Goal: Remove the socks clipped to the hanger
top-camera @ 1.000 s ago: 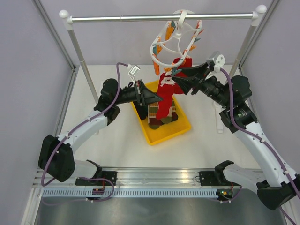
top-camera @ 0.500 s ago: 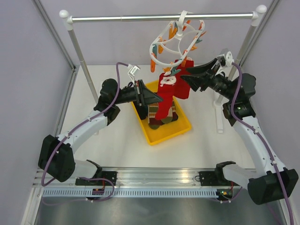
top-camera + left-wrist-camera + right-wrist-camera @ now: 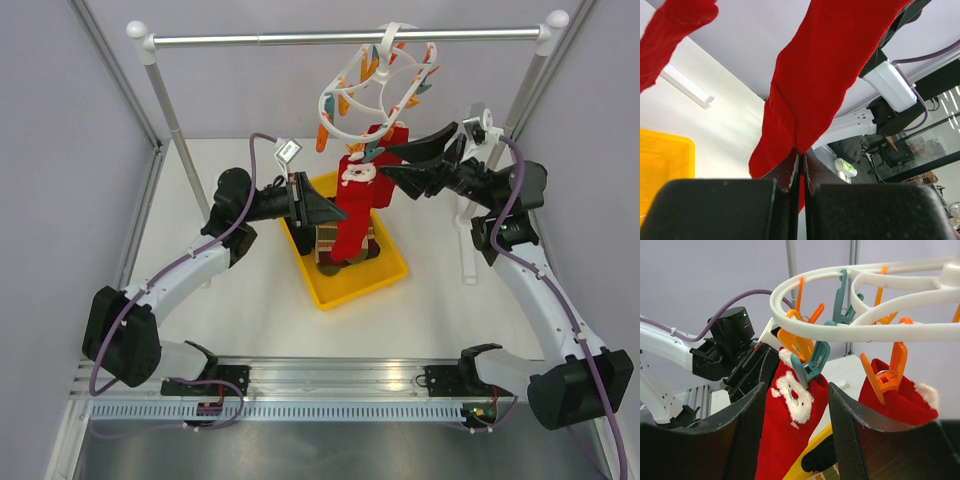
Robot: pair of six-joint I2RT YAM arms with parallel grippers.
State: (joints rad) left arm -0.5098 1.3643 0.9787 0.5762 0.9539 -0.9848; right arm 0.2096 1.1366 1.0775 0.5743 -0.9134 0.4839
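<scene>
The white oval hanger [image 3: 372, 88] hangs by its hook from the metal rail. Two red socks hang from its clips. The nearer red sock [image 3: 352, 205], with white fluffy trim, is held by a teal clip [image 3: 812, 366]. The farther red sock [image 3: 390, 165] is held by an orange clip [image 3: 888, 371]. My left gripper [image 3: 336, 212] is shut on the lower part of the nearer sock [image 3: 825, 75]. My right gripper [image 3: 390, 162] is open, level with the clips, with the nearer sock's top [image 3: 790, 415] just beyond its fingertips and not touching them.
A yellow bin [image 3: 350, 288] sits below the hanger with dark and patterned socks [image 3: 335, 262] in it. The rail [image 3: 300, 38] rests on two posts [image 3: 170, 120] at the back. Grey walls close in on both sides.
My right gripper has barely moved from its place, still open. The hanger has swung slightly. My left gripper has kept its hold on the red sock.
</scene>
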